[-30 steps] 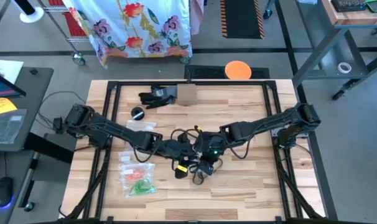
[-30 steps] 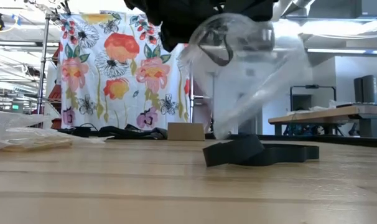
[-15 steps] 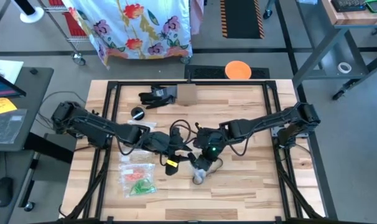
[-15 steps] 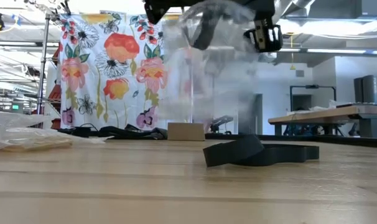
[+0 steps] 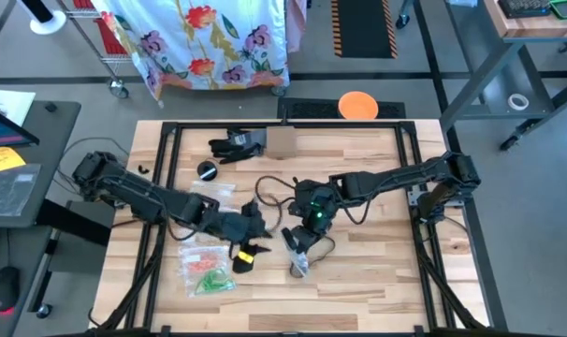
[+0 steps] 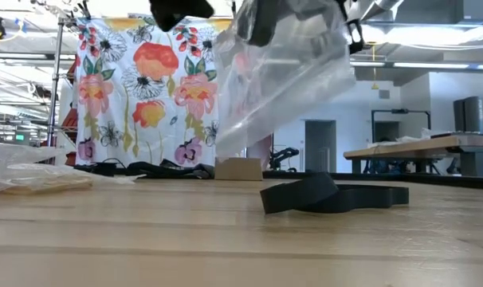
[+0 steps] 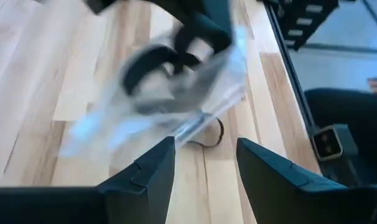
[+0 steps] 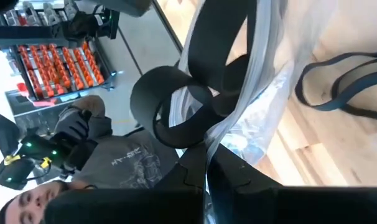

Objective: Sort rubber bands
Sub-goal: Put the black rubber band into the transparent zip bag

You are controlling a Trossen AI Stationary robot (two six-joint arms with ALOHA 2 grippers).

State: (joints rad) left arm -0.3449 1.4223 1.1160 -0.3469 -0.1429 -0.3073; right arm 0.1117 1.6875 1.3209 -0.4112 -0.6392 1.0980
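Rubber bands [image 8: 176, 106], wide black ones, now hang in a clear bag [image 6: 285, 76] pinched in my right gripper [image 5: 302, 241]; my left gripper [image 5: 244, 255] has drawn back, fingers spread, but loading isn't done. More bagged bands [image 5: 207, 267] lie on the wooden table [image 5: 377, 281]; floral cloth [image 6: 138, 88] hangs behind

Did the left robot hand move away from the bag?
Yes. In the high view the left gripper has pulled back toward the table's left, nearer the bags of coloured bands, away from the clear bag held by the right gripper.
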